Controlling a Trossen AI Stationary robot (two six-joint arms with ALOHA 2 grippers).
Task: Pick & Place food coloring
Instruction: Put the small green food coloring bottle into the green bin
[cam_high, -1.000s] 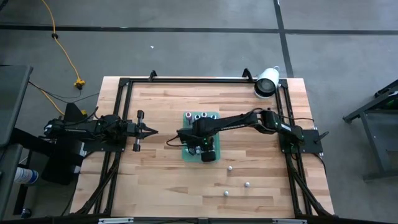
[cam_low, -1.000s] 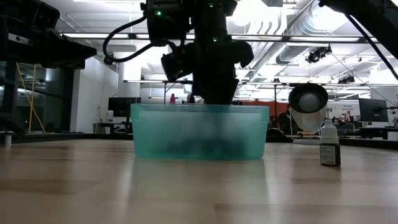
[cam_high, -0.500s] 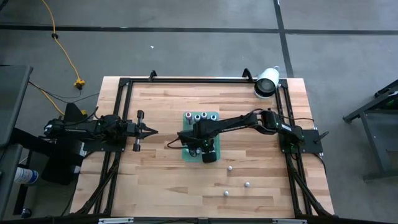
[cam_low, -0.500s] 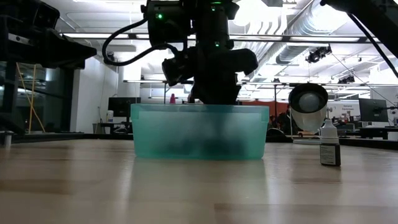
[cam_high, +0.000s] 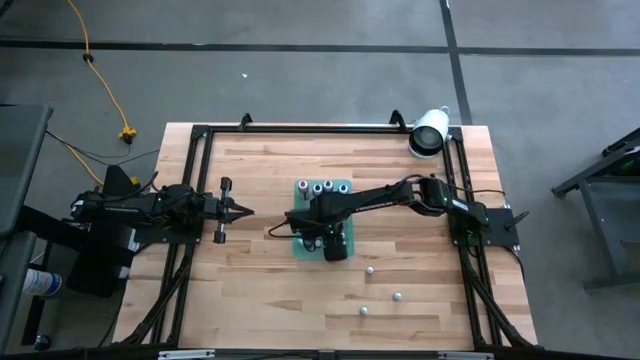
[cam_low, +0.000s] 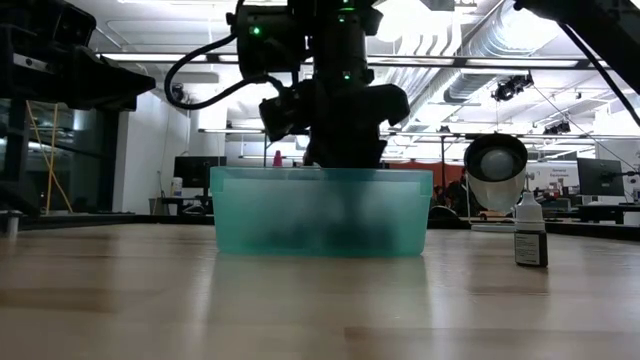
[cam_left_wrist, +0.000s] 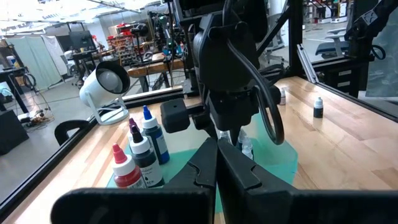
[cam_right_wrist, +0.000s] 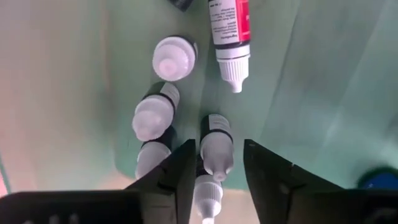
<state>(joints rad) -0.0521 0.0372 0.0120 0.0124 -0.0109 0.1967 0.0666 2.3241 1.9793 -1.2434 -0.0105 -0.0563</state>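
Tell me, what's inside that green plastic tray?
The green tray holds small food coloring bottles: white-capped ones under the right end effector, plus taller red-, purple- and blue-capped ones. The arm hides part of the tray from above.

Grey floor (cam_high: 300, 80) w/ dark seam lines, yellow cable (cam_high: 105, 90). Bkgd: open ceiling ducts (cam_low: 470, 50), monitors (cam_low: 603, 178), desks.

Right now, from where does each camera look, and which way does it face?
High view: above the table, looking straight down; both arms show, green tray under the right gripper.
Low view: at table height, looking level at the tray; an arm comes in from above.
Left wrist view: past the shut left gripper toward the tray.
Right wrist view: down onto bottles.
All views share the tray.
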